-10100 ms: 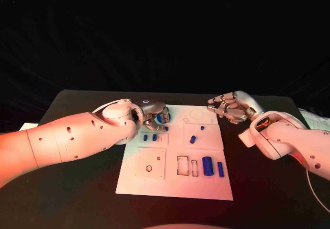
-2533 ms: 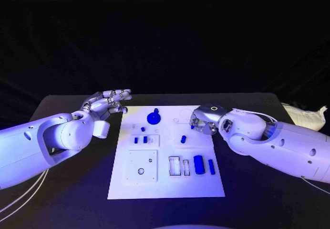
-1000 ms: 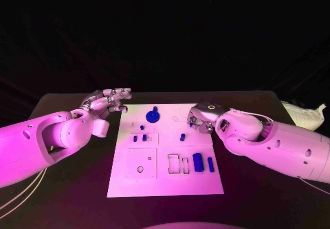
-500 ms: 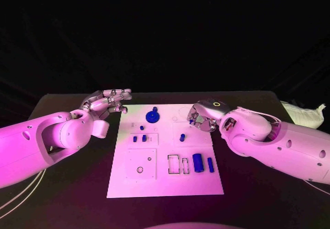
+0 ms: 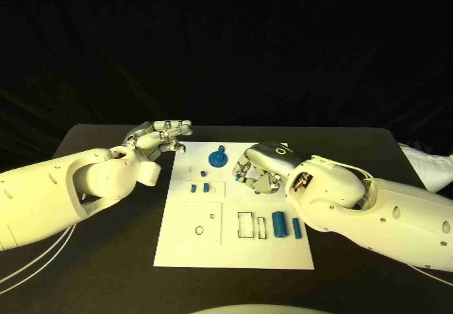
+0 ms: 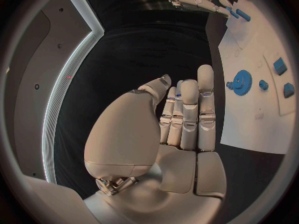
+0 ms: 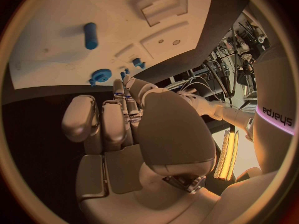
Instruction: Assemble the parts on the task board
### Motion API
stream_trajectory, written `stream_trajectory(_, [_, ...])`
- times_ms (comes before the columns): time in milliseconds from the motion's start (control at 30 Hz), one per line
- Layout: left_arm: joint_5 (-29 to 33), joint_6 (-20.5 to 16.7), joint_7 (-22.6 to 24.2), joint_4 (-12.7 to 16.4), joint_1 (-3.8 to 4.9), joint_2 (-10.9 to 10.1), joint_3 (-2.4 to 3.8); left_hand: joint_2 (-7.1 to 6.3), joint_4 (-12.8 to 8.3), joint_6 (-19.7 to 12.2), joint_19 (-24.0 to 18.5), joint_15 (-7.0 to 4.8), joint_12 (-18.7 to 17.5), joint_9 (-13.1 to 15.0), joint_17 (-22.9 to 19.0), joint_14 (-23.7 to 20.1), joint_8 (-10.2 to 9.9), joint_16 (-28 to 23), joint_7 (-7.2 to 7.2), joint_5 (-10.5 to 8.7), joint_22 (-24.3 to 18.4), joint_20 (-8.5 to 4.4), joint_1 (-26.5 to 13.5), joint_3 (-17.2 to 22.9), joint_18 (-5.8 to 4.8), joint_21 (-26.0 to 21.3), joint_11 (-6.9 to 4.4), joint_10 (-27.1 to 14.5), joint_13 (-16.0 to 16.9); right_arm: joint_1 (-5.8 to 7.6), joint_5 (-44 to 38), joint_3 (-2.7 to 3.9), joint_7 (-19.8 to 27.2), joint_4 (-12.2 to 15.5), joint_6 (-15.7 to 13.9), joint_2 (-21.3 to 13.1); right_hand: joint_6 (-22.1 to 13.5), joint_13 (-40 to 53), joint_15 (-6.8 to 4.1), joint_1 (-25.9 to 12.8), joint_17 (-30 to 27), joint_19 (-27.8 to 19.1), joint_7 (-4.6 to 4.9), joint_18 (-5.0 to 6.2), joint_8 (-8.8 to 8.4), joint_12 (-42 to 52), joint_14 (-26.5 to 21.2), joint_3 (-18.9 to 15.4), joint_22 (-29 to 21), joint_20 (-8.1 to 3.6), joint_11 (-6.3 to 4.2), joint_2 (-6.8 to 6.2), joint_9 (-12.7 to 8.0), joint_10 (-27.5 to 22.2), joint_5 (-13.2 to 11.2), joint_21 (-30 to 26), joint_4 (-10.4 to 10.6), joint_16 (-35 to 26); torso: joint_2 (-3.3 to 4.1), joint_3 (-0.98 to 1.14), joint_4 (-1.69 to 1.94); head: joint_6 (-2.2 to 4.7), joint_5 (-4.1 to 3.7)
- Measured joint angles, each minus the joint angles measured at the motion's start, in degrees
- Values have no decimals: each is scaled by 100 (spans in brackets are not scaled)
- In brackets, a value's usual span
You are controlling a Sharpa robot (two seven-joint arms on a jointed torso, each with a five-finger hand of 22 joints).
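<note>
Currently my right hand (image 5: 256, 171) hovers over the task board (image 5: 236, 252) mid-section, fingers curled; whether it holds a peg I cannot tell. Left hand (image 5: 160, 136) idles open off-board. Risk: knocking the blue gear (image 5: 218, 159) or loose pegs (image 5: 199, 188).

a warm yellowish light falls from above on the task board (image 5: 236, 252), the brightest surface in the head view, while the black table (image 5: 378, 157) and backdrop sink into near darkness. the white arms catch soft highlights. both wrist views are circular fisheye pictures, dim at the rim, with straight edges bowed and near surfaces slightly soft.
</note>
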Motion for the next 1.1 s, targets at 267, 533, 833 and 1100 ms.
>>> stream_trajectory(267, [-4, 15, -9, -5, 0, 60, 0, 0, 0, -20, 0, 0, 23, -6, -10, 0, 0, 0, 21, 0, 0, 0, 0, 0, 0, 0, 0, 0, -1, -290, 111, -53, 97, -24, 25, 404, 10, -6, 0, 0, -14, 0, 15, 0, -22, -9, 0, 25, -21, 0, 1, 0, -1, -1, 8, 0, -25, 0, 2, -13, 8, -81, 247])
stream_trajectory(533, [-5, 23, -16, 1, 0, 90, 0, 0, 0, -20, 0, 1, 23, -6, -9, 0, 0, 0, 20, 0, -6, 0, 0, 0, 0, 0, -21, -21, 5, -555, 222, -112, 204, -251, 96, 613, 3, -14, 0, -23, -22, 0, 23, 0, -57, -10, 0, 25, -24, 0, 22, 23, -1, -22, 40, 0, -25, 0, 7, -21, 8, -141, 371])
stream_trajectory(833, [-6, 33, -21, 3, 0, 105, 0, 0, 0, -27, 0, 12, 23, -11, -24, -11, 0, 0, 27, 0, -9, 0, 0, 0, -1, -24, 0, -41, 5, -656, 269, -133, 282, -398, 173, 706, -7, -22, 0, -53, -22, -1, 31, 0, -31, -11, 0, 40, -32, 0, 23, 6, 3, -22, 76, 0, -42, 0, 7, -14, 1, -185, 436])
stream_trajectory(1100, [-7, 42, -25, 3, 1, 114, 0, 0, -31, -83, 0, 20, 63, -20, -35, -20, 0, 0, 42, 0, -16, 0, 0, -1, 0, -24, 0, -83, 10, -677, 264, -146, 304, -477, 248, 754, -8, -22, 0, -60, -22, 0, 32, 0, -31, -11, 0, 24, -32, 0, 24, -1, 12, -23, 82, 0, -57, 0, 8, -12, 4, -206, 453])
